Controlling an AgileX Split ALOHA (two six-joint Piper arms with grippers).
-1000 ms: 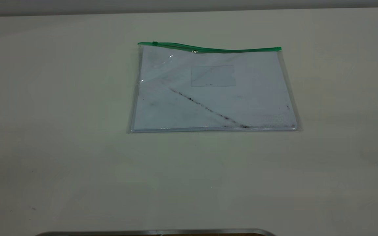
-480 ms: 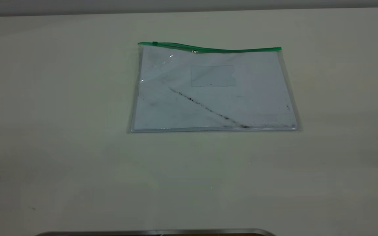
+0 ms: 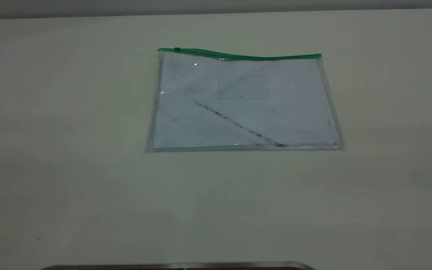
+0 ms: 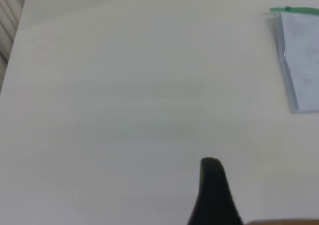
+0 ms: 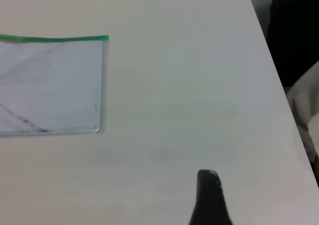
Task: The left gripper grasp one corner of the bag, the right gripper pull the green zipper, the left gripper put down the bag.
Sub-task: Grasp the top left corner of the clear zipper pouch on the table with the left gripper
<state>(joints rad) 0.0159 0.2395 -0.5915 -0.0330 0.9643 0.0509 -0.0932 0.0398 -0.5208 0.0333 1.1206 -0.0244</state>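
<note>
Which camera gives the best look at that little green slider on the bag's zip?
The exterior view: the slider tab sits near the green zipper's left end. The left wrist view shows it only at the picture's edge; the right wrist view misses it.

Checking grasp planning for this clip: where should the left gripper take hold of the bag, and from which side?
Probably the bag's far-left corner, where the green zipper ends beside its slider. Come from the left: that edge faces the left gripper, and the strip seems to ripple slightly off the table.
</note>
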